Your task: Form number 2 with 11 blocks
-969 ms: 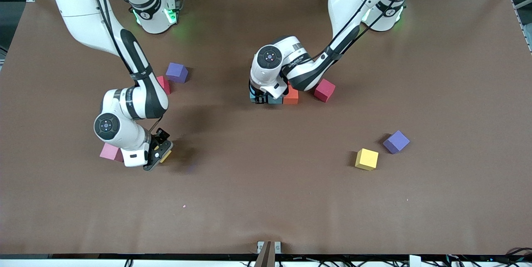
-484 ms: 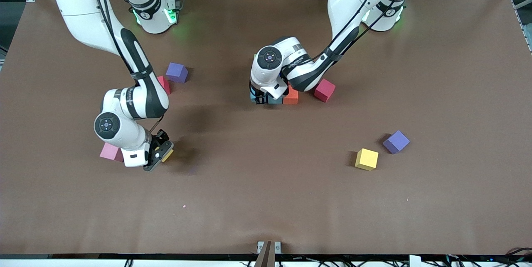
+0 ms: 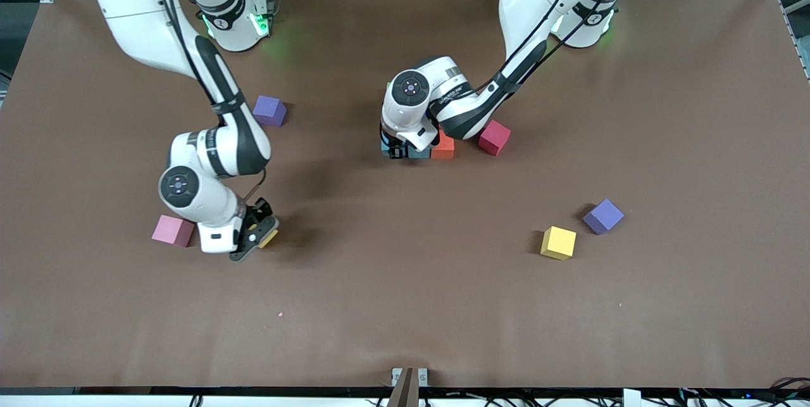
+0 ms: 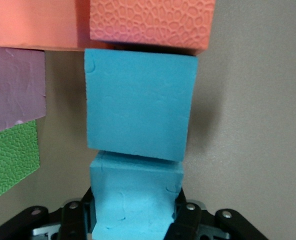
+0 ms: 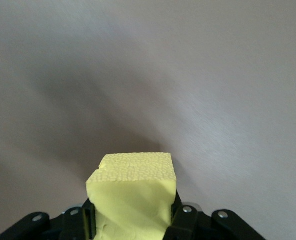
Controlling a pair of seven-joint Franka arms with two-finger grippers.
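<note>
My right gripper (image 3: 259, 238) is shut on a yellow block (image 5: 133, 195) and holds it a little above the table, beside a pink block (image 3: 172, 230). My left gripper (image 3: 397, 150) is shut on a blue block (image 4: 135, 200) that stands edge to edge with a second blue block (image 4: 138, 117). Around these I see two orange blocks (image 4: 150, 25), a pink one (image 4: 13, 90) and a green one (image 4: 10, 160), set close together. The left arm hides most of this cluster in the front view, where only an orange block (image 3: 443, 146) and a blue edge show.
A red block (image 3: 494, 137) lies beside the cluster, toward the left arm's end. Nearer the front camera lie a loose yellow block (image 3: 558, 242) and a purple cube (image 3: 603, 216). Another purple cube (image 3: 269, 110) sits near the right arm.
The right gripper has closed on the yellow block and shifted with it toward the left arm's end, uncovering more of the pink block. The left arm has not moved.
</note>
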